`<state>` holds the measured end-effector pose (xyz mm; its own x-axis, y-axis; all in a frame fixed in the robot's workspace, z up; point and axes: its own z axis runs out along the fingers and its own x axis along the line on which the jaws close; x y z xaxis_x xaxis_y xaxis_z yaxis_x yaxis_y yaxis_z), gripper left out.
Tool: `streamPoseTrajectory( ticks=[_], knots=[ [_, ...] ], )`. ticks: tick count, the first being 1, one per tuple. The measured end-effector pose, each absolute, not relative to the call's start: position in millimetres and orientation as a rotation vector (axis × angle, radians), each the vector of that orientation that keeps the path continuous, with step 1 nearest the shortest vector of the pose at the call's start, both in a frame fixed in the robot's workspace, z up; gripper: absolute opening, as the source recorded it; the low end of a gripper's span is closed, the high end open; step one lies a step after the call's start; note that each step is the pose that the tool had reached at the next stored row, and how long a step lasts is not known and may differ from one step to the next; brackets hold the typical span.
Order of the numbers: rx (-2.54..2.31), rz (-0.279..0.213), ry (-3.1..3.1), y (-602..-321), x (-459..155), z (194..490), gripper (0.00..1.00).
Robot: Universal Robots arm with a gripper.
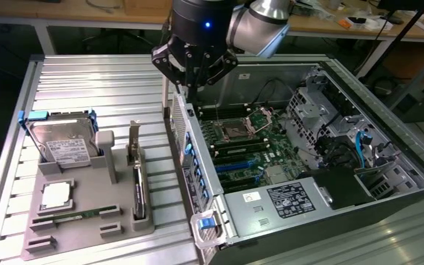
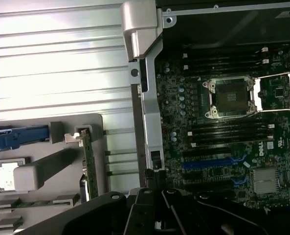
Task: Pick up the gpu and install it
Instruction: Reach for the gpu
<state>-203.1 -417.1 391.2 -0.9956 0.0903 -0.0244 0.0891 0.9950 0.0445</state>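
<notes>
Exterior view, thin flat gpu (image 1: 138, 187), slotted grey holder (image 1: 86, 234)

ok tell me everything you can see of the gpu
The gpu is a thin flat card with a dark face and a green board. It stands on its long edge in a slot of the grey holder, beside the open case. Its silver bracket sticks up at the far end in the exterior view. Only the holder touches it. The shut fingers hang well apart from it, over the case's edge.
</notes>
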Motion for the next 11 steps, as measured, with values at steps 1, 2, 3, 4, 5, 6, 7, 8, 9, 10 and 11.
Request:
streamPoseTrajectory(
  ticks=[1, 2, 3, 4, 5, 6, 7, 8, 9, 10, 11],
  knots=[
    [0.14, 0.068, 3.111, -418, -204, 391, 0.11],
    [0.14, 0.068, 3.111, -418, -206, 391, 0.11],
    [0.141, 0.068, 3.111, -419, -207, 391, 0.11],
    [0.141, 0.068, 3.111, -419, -209, 391, 0.11],
    [0.141, 0.068, 3.111, -420, -210, 391, 0.11],
    [0.141, 0.068, 3.111, -420, -211, 391, 0.11],
    [0.141, 0.068, 3.111, -421, -213, 391, 0.11],
    [0.141, 0.068, 3.111, -421, -214, 391, 0.11],
    [0.141, 0.067, 3.111, -422, -215, 391, 0.11],
    [0.141, 0.068, 3.111, -422, -217, 391, 0.11],
    [0.142, 0.068, 3.111, -423, -218, 390, 0.11]
  ],
)
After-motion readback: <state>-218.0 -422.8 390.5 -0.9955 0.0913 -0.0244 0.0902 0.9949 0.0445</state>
